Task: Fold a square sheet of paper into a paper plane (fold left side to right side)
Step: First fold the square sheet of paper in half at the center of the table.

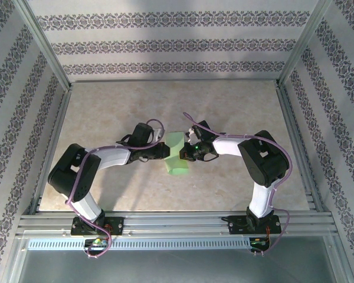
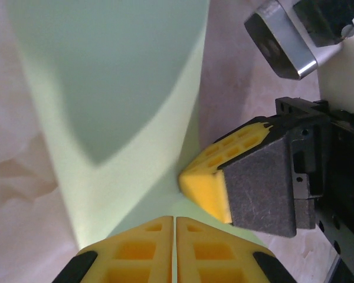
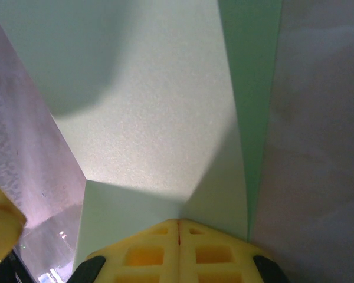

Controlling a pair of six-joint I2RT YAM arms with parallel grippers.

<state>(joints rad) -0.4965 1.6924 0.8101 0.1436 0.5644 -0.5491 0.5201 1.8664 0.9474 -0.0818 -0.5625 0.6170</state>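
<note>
The square sheet of paper point(image 1: 177, 158), pale green and partly folded, lies mid-table between both grippers. My left gripper point(image 1: 166, 151) meets its left edge. In the left wrist view its yellow fingers point(image 2: 143, 247) are shut at the paper point(image 2: 106, 88), with a thin pale green line showing in the slit between them. My right gripper point(image 1: 186, 152) comes in from the right. Its fingers point(image 3: 144, 250) are shut, tips against the paper point(image 3: 159, 118), nothing visible between them. One right fingertip point(image 2: 207, 184) sits just ahead of my left gripper point(image 2: 175, 219). No finished paper plane is in view.
The beige tabletop point(image 1: 106, 112) is walled by patterned panels and a metal frame point(image 1: 47, 53). Both arms reach inward from their bases on the near rail point(image 1: 177, 223). Bare table shows right of the paper point(image 3: 324, 147).
</note>
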